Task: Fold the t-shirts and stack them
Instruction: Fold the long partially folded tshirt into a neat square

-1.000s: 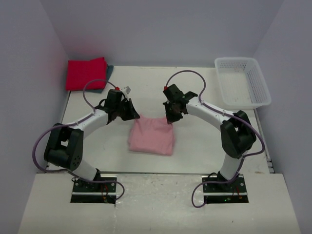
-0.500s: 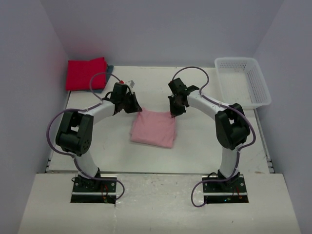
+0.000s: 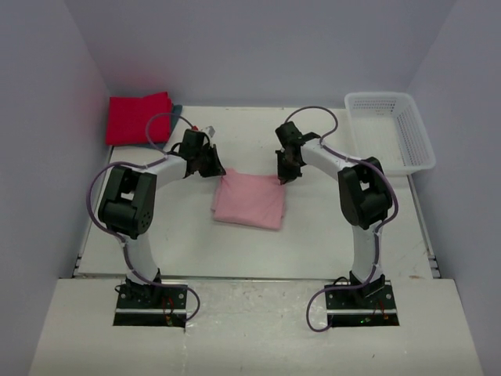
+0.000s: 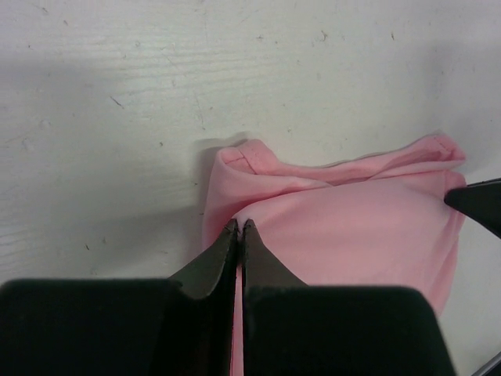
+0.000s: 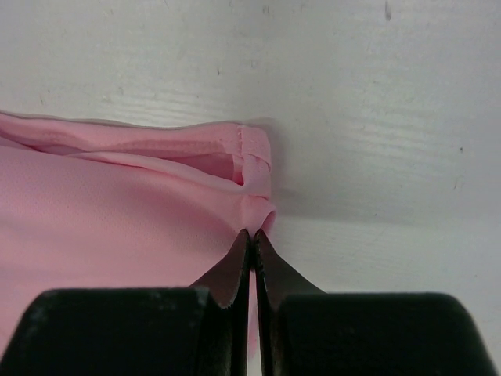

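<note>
The pale pink t-shirt (image 3: 249,200) lies folded into a small rectangle at mid-table. My left gripper (image 3: 218,170) is shut on its far left corner, the cloth (image 4: 344,227) pinched between the fingertips (image 4: 232,235). My right gripper (image 3: 282,175) is shut on the far right corner, where the hem (image 5: 252,168) bunches just ahead of the tips. A bright red folded t-shirt (image 3: 139,117) rests at the far left corner of the table. A dark teal t-shirt (image 3: 175,114) peeks out from under its right edge.
A white mesh basket (image 3: 389,131) stands at the far right of the table. Grey walls close in on the left, back and right. Bare white tabletop (image 3: 329,227) surrounds the pink shirt.
Both grippers moved toward the far side of the table, dragging the pink shirt with them. Both arms stretched further out.
</note>
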`<state>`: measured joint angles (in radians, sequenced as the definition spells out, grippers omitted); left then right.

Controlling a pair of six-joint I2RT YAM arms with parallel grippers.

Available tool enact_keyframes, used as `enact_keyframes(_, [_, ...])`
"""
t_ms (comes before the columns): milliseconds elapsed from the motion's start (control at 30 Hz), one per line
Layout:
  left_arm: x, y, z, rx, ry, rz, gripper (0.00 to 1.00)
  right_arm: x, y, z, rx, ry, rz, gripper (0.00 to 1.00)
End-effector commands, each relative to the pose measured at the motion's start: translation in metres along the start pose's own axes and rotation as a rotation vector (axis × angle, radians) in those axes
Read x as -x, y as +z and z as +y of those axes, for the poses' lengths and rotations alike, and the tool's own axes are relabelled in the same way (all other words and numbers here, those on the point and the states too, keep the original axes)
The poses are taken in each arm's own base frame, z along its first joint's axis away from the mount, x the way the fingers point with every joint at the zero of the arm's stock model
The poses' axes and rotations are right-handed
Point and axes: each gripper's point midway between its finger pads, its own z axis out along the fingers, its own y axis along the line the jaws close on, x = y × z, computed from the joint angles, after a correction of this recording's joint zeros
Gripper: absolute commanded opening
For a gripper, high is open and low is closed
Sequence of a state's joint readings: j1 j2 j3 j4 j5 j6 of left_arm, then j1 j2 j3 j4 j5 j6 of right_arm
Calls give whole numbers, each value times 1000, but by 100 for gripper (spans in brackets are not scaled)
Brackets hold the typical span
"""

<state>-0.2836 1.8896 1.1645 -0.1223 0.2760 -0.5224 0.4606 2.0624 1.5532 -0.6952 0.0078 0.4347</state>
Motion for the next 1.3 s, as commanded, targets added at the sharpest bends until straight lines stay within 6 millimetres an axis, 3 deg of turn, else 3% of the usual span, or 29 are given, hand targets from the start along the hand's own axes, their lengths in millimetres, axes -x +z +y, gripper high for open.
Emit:
enact_keyframes(0, [37,-5,-1,15,68,-100,3,19,-1,-7,-25,17,-27,0])
enact_keyframes(133, [50,-9,-3,13,82,-136,14,30,-1,-9,-47,-4,-51,7])
enact_keyframes(200, [59,-14,-6,16,88,-159,29,41,-6,-11,-63,-13,-87,19])
enact_keyframes(267, [67,-21,-13,-3,102,-189,42,49,-10,-11,-75,-19,-110,24])
enact_keyframes(300, [75,-30,-19,-10,110,-222,46,56,-18,-11,-81,-25,-124,33])
enact_keyframes(400, [93,-52,-26,10,127,-298,61,68,-38,-10,-90,-32,-169,40])
enact_keyframes(533, [100,-78,-34,9,93,-355,63,77,-81,-9,-78,-29,-236,56])
enact_keyframes(600, [91,-88,-45,-50,81,-349,63,68,-86,-4,-34,-32,-213,59])
enact_keyframes(667, [76,-92,-55,-117,63,-320,58,60,-89,2,18,-35,-222,54])
enact_keyframes(733, [57,-88,-57,-157,55,-275,37,51,-86,10,75,-39,-195,11])
enact_keyframes(767, [57,-89,-69,-216,73,-281,26,45,-79,9,70,-36,-172,0])
enact_keyframes(800, [50,-86,-69,-227,70,-261,4,40,-74,13,95,-39,-150,0])
enact_keyframes(833, [42,-82,-68,-233,58,-236,0,35,-71,20,138,-43,-122,0])
enact_keyframes(1067, [20,-46,-58,-263,31,-145,0,13,-27,19,142,-26,-35,0])
enact_keyframes(1267, [18,-21,-56,-286,11,-105,0,6,-12,18,140,-25,-6,0])
